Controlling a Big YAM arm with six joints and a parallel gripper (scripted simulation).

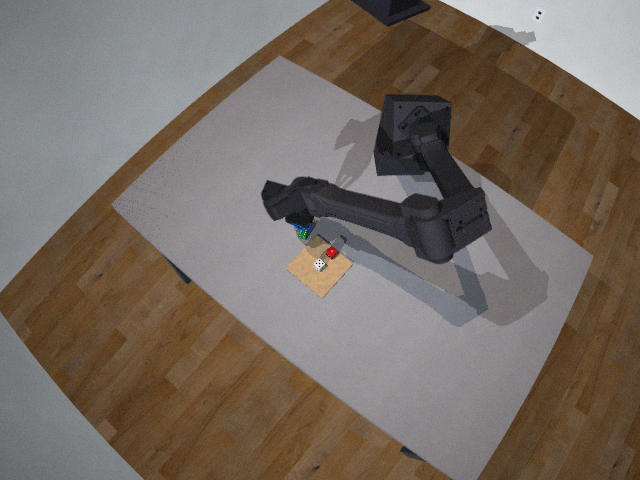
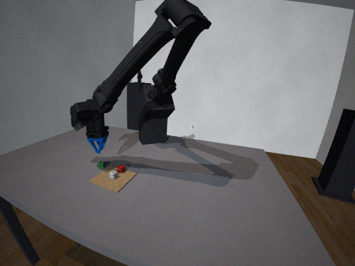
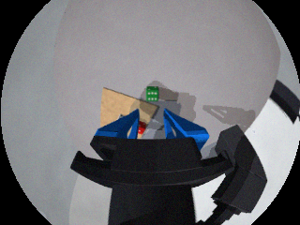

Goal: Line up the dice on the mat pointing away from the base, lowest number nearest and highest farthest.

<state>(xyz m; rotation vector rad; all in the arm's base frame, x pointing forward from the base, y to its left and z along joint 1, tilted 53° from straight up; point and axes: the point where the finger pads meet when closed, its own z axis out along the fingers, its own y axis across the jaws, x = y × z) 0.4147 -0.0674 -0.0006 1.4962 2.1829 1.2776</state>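
A tan mat [image 1: 320,285] [image 2: 105,181] [image 3: 114,108] lies flat on the grey table. A white die [image 1: 320,265] [image 2: 113,174] stands on the mat near its middle. A red die [image 1: 331,252] [image 2: 121,168] [image 3: 142,129] stands on the mat's edge nearest the base. A green die [image 1: 303,234] [image 2: 100,164] [image 3: 152,93] stands on the bare table just off the mat's corner. My gripper [image 1: 301,225] [image 2: 98,150] [image 3: 151,112], with blue fingers, hangs in the air above the green die. Its fingers stand partly apart with nothing between them.
The robot's base [image 1: 408,134] [image 2: 151,120] stands on the table [image 1: 206,155] behind the mat, and the arm reaches over toward it. A dark stand [image 2: 338,160] is on the floor to the right, off the table.
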